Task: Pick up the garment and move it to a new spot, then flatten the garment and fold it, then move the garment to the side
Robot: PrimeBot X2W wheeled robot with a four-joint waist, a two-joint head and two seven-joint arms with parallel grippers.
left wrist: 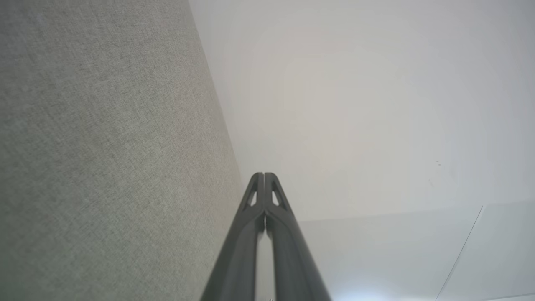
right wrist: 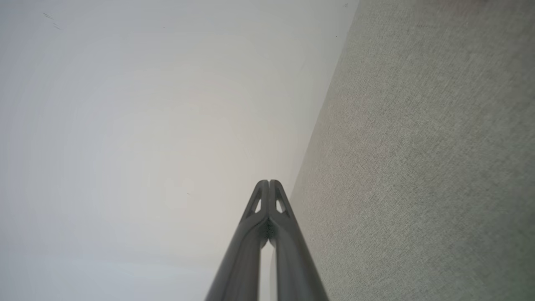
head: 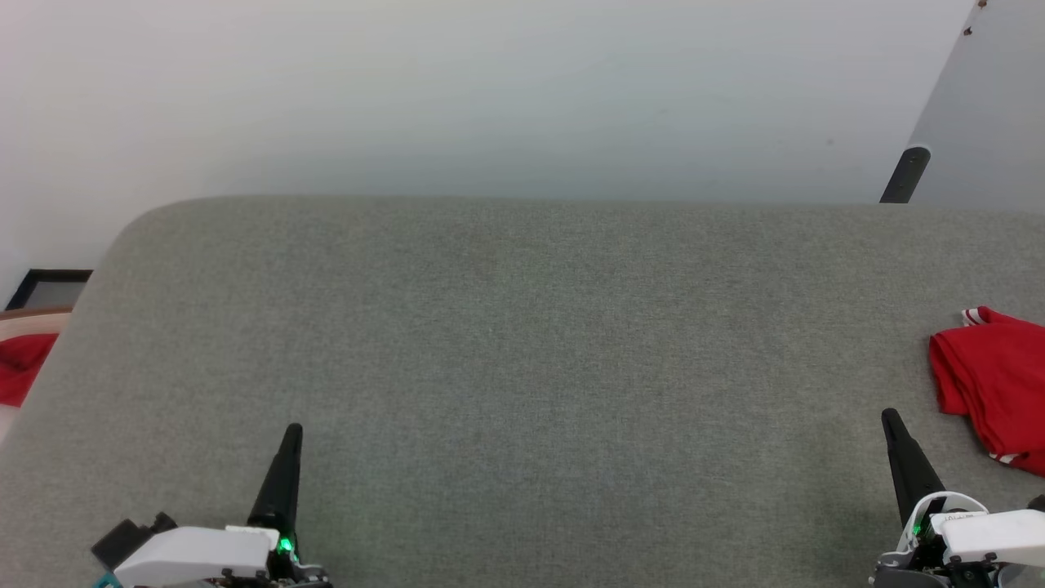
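grey surface point(head: 522, 367), garment point(head: 992, 376) near right gripper point(head: 889, 418)

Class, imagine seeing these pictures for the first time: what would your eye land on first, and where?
The red garment stands out, lying folded at the right edge of the wide grey surface. A red cloth scrap peeks in beyond the surface's left edge. The left end effector and right end effector, both shut, point up from the bottom left and right.

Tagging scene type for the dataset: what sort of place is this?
Likely an indoor test room for cloth folding: a wide grey fabric-covered surface against a plain white wall, the red garment lying at its right end.
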